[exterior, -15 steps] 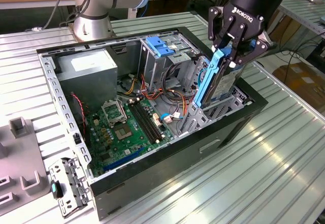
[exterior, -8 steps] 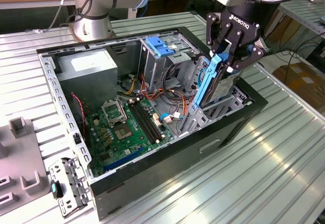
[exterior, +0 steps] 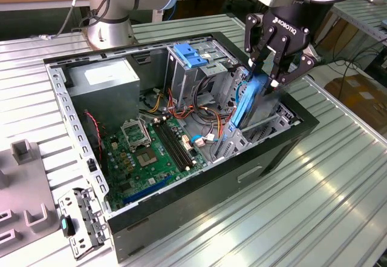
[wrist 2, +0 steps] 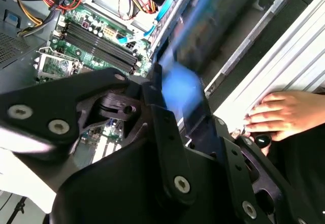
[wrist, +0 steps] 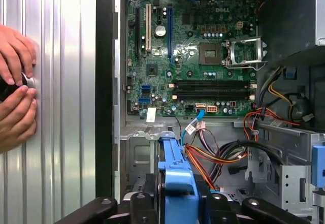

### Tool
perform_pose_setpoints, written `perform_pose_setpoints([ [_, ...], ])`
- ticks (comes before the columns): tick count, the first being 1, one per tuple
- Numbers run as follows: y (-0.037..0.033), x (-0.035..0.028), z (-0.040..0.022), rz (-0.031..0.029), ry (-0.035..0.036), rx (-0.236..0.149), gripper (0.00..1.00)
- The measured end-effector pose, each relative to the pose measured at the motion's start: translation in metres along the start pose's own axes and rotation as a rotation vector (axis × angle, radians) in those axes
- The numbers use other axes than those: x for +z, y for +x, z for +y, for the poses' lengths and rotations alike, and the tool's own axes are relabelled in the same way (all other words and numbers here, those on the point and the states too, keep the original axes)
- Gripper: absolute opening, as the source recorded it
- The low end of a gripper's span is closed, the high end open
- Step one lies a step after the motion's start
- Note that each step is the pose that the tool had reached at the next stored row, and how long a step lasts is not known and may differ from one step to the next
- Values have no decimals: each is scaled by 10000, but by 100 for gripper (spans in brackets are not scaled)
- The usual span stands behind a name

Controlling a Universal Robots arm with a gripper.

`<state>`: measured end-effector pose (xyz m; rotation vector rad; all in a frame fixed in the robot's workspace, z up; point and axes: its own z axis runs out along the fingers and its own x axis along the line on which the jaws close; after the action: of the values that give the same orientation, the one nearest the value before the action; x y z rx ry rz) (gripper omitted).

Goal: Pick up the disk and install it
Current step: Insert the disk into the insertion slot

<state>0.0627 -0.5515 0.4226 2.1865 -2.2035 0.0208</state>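
Observation:
The disk (exterior: 243, 105), a flat drive edged by a blue plastic carrier, stands tilted on its edge inside the open computer case (exterior: 181, 218). Its lower end reaches into the metal drive bay (exterior: 266, 128) at the case's corner on the exterior view's right. My gripper (exterior: 266, 78) is shut on the disk's upper end. In the second wrist view the blue carrier (wrist 2: 183, 89) runs between my black fingers (wrist 2: 163, 132). In the first wrist view the carrier (wrist: 177, 170) sticks out from my gripper (wrist: 177, 204) toward the motherboard (wrist: 193, 56).
A grey power-supply box (exterior: 109, 79) and a tall bay with a blue latch (exterior: 190, 55) fill the case's far side. Orange and black cables (wrist: 213, 158) lie beside the disk. A person's hand (wrist 2: 282, 115) rests on the ribbed table by the case wall. Grey fixtures (exterior: 24, 206) sit at the exterior view's left.

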Motion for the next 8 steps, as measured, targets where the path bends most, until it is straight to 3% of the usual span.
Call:
perform_pose_setpoints([
  [1, 0, 0, 0, 0, -1, 1, 44],
  [8, -4, 141, -2, -2, 0, 1, 43],
])
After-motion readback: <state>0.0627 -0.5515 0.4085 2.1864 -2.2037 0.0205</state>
